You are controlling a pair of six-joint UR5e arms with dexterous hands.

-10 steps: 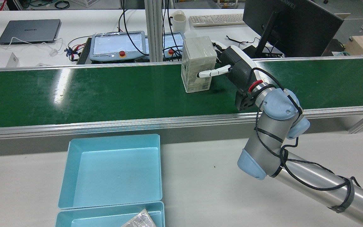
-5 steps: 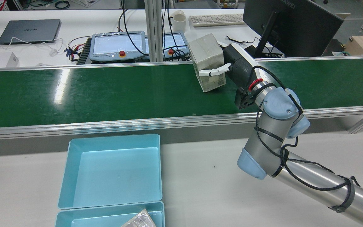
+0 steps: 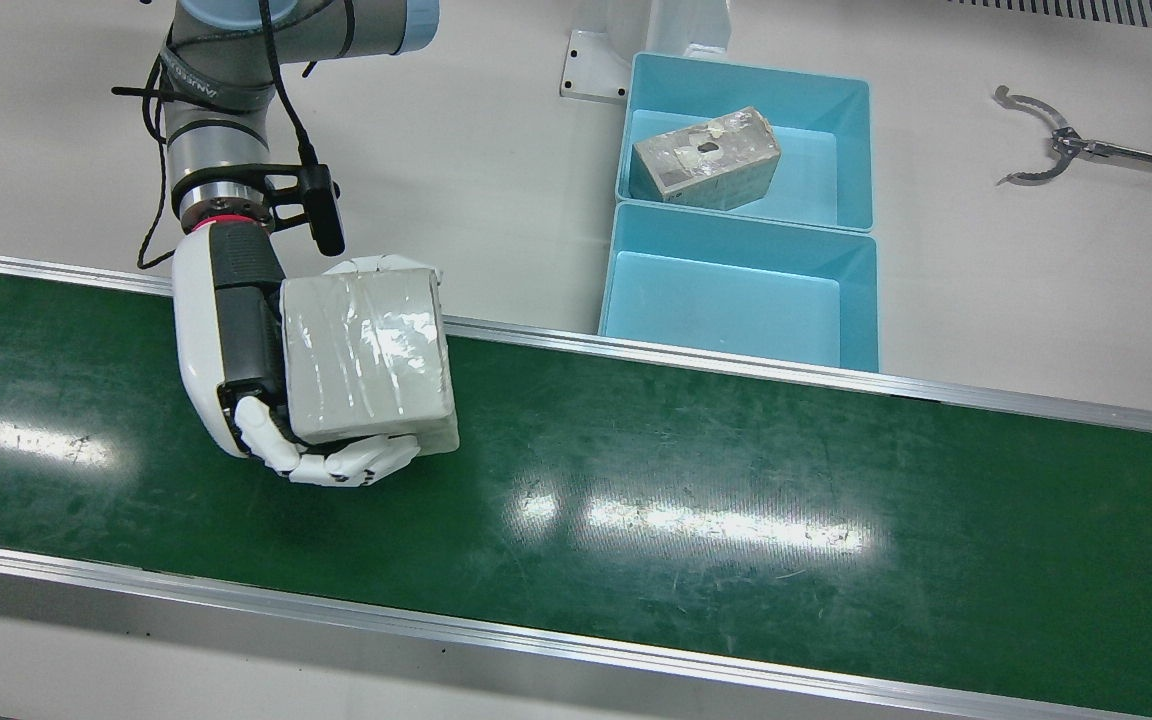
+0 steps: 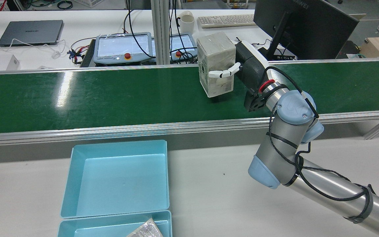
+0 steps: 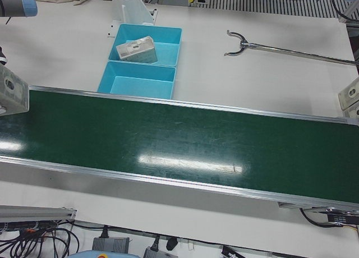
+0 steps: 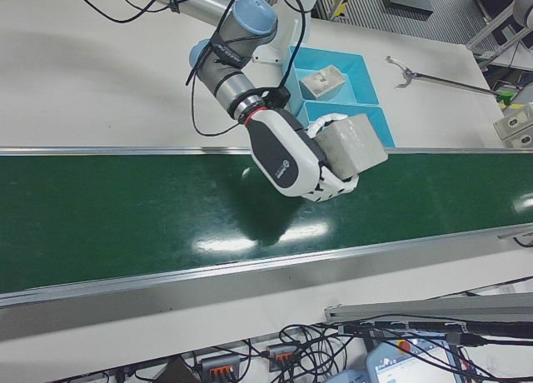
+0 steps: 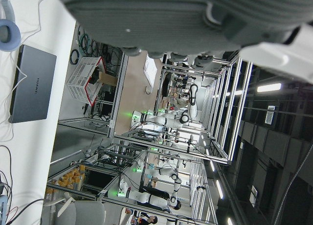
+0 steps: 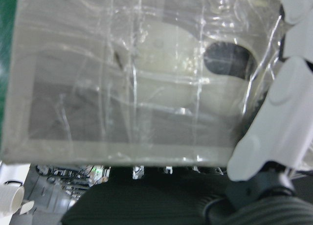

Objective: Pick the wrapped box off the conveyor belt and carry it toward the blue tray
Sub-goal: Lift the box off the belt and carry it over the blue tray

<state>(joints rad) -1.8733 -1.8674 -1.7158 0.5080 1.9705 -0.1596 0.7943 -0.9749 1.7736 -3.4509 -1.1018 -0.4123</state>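
Right arm reaches over the conveyor, its right hand (image 3: 236, 370) clamped around the wrapped box (image 3: 368, 358), white fingers (image 3: 346, 462) curled beneath.

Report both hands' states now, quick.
Right hand: shut on the wrapped box, held above the conveyor belt.
Left hand: only its own camera shows part of it; open and empty.

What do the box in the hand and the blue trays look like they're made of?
Wrapped box: looks like pale cardboard under clear glossy film, which shows wrinkles and glare streaks. Blue trays: probably moulded plastic, a smooth, even light-blue surface with rounded rims.
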